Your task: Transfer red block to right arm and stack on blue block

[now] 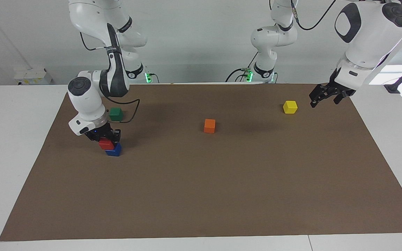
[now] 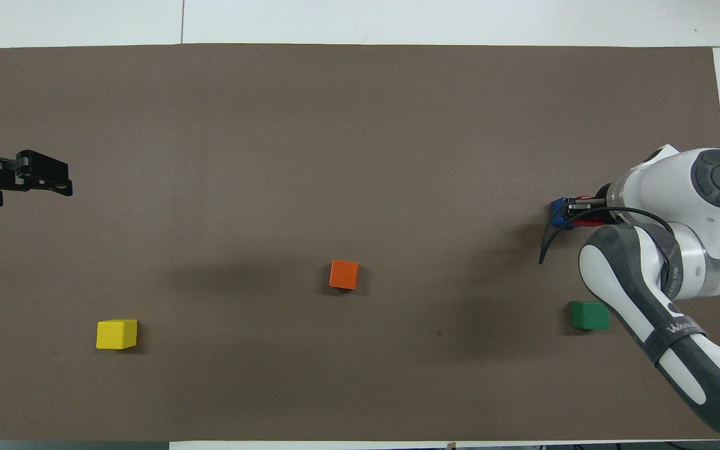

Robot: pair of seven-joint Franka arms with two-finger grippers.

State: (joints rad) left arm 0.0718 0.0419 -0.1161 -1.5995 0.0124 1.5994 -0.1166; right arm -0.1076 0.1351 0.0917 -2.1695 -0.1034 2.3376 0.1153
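red block (image 1: pixel 105 144) sits on blue block (image 1: pixel 113 150) at the right arm's end of the bench, right hand (image 1: pixel 107 138) around it, grip can't tell, left hand (image 1: pixel 326 94) released and waiting; next: let go, lift straight up.

Matt brown paper-like sheet (image 1: pixel 222 195) over smooth white tabletop (image 1: pixel 12 139); glossy red block (image 1: pixel 105 144); smooth white plastic-looking right arm (image 1: pixel 86 101).
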